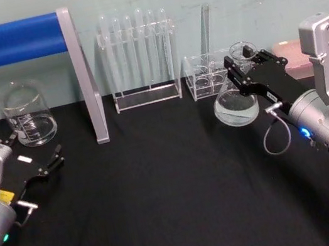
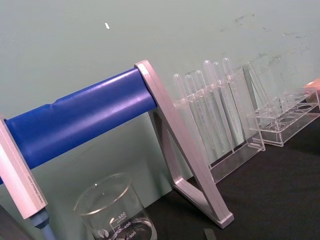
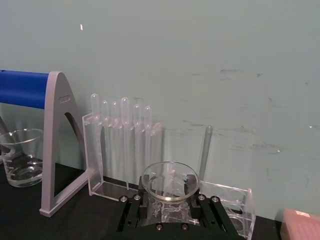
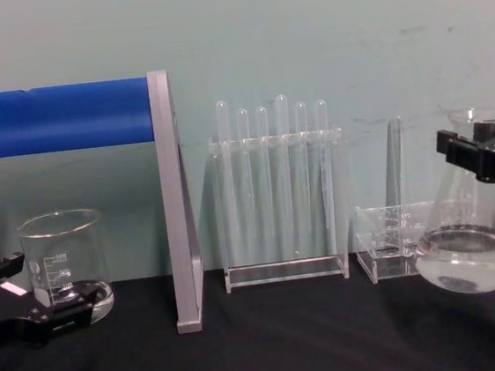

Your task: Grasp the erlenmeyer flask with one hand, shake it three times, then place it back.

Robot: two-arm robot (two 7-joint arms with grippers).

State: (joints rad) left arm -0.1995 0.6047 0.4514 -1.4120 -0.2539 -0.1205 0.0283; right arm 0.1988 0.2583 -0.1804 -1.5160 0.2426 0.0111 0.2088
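Note:
The erlenmeyer flask (image 1: 236,107) is a clear cone with a little liquid in its base. It hangs slightly tilted just above the black table at the right, in front of a small acrylic rack. My right gripper (image 1: 240,66) is shut on its neck just below the flared rim. From the chest view the flask (image 4: 464,251) hangs under that gripper (image 4: 483,154). In the right wrist view the flask's rim (image 3: 170,182) sits between the black jaws. My left gripper (image 1: 34,149) rests open and empty at the left, near the beaker.
A glass beaker (image 1: 28,115) stands at the back left beside a grey stand with a blue roll (image 1: 83,80). A test-tube rack (image 1: 140,57) and a small acrylic rack (image 1: 202,78) line the back wall. A pink object (image 1: 296,55) lies behind the right arm.

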